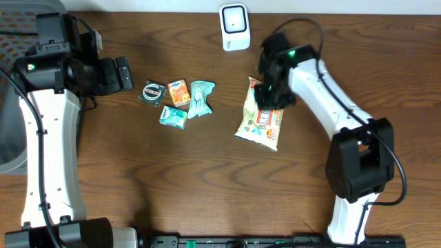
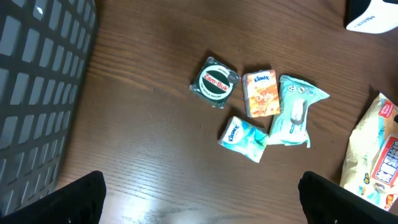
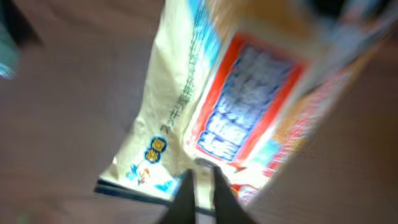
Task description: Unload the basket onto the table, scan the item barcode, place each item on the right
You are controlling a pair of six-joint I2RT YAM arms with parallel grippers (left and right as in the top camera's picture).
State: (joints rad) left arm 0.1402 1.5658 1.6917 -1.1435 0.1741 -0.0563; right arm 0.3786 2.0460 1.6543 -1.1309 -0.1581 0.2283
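A yellow and white snack bag (image 1: pixel 260 118) with a red and blue label lies right of the table's middle. It also shows in the left wrist view as the bag (image 2: pixel 375 163) and, blurred, in the right wrist view as the bag (image 3: pixel 249 99). My right gripper (image 1: pixel 266 94) sits over its far end. There the right gripper (image 3: pixel 202 169) is shut, with nothing between its fingers. A white scanner (image 1: pixel 235 26) stands at the back edge. My left gripper (image 1: pixel 121 73) hangs open at the left, and the left gripper (image 2: pixel 202 190) holds nothing.
Left of the bag lie a square green Zam-Buk pack (image 1: pixel 152 91), an orange tissue pack (image 1: pixel 179 91), a teal pouch (image 1: pixel 200 96) and a small teal tissue pack (image 1: pixel 173 116). A grey mesh basket (image 2: pixel 37 81) stands at the far left.
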